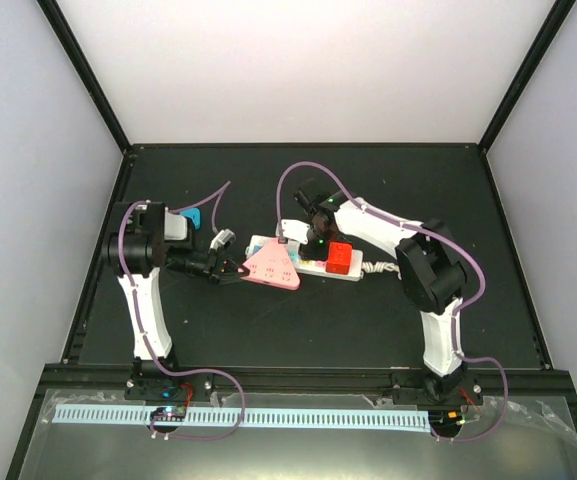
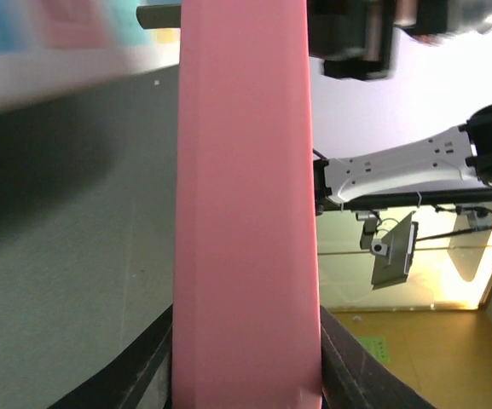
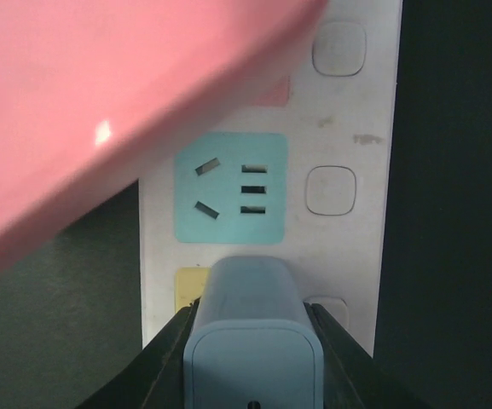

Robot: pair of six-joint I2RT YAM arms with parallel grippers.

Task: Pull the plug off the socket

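The white power strip [image 1: 313, 266] lies mid-table, with pastel outlet faces. My left gripper [image 1: 234, 268] is shut on a flat pink triangular plug [image 1: 271, 267] at the strip's left end. In the left wrist view the pink plug [image 2: 246, 213] fills the space between my fingers [image 2: 135, 375]. I cannot tell if it is still seated. My right gripper [image 1: 313, 243] is over the strip's middle. In the right wrist view it [image 3: 252, 328] is shut on a light blue plug [image 3: 252, 341] standing on a yellow outlet face of the strip [image 3: 348, 247].
A red cube plug [image 1: 340, 257] sits in the strip's right part, beside my right gripper. The twisted white cord [image 1: 378, 267] leaves the strip's right end. A small blue object [image 1: 192, 217] lies by the left arm. A free blue outlet face [image 3: 230, 187] lies ahead of the blue plug.
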